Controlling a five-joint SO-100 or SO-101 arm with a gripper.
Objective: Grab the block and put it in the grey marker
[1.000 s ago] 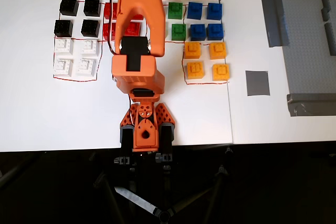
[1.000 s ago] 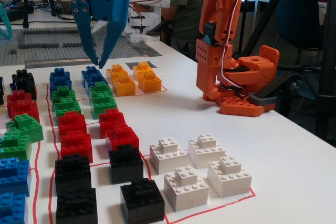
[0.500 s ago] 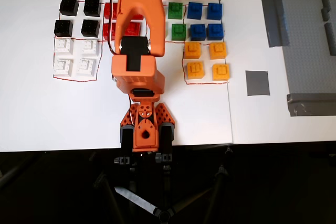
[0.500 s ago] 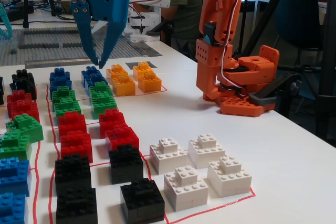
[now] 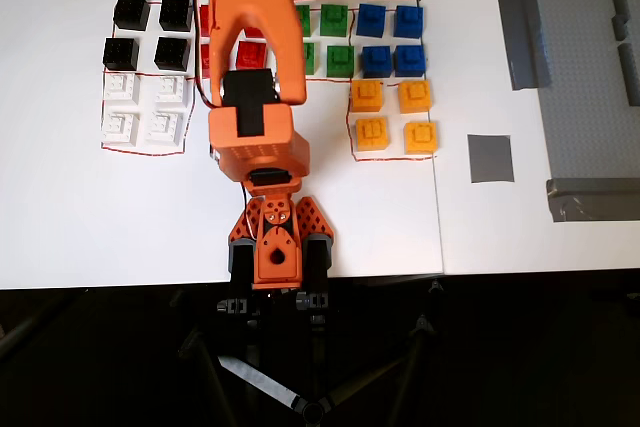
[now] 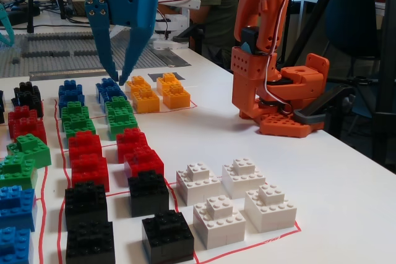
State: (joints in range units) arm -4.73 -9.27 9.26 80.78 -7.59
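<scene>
Nearest in the fixed view we list four white square plastic bricks, the block [image 6: 218, 219] among them, untouched inside their red outline. Behind: black, red, green, blue and orange-yellow plastic bricks [image 6: 151, 95] in rows. Farther: the blue two-finger gripper [image 6: 120, 79], fingers closed and empty, hanging above the blue bricks, well apart from the white group. Overhead, the flat mid-grey tape square [image 5: 490, 158] lies right of the orange-yellow bricks. We judge the reach is under way: swing toward the white group, centre over one brick, descend straight.

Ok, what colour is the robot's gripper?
Blue; the gripper shows best in the fixed view.
</scene>
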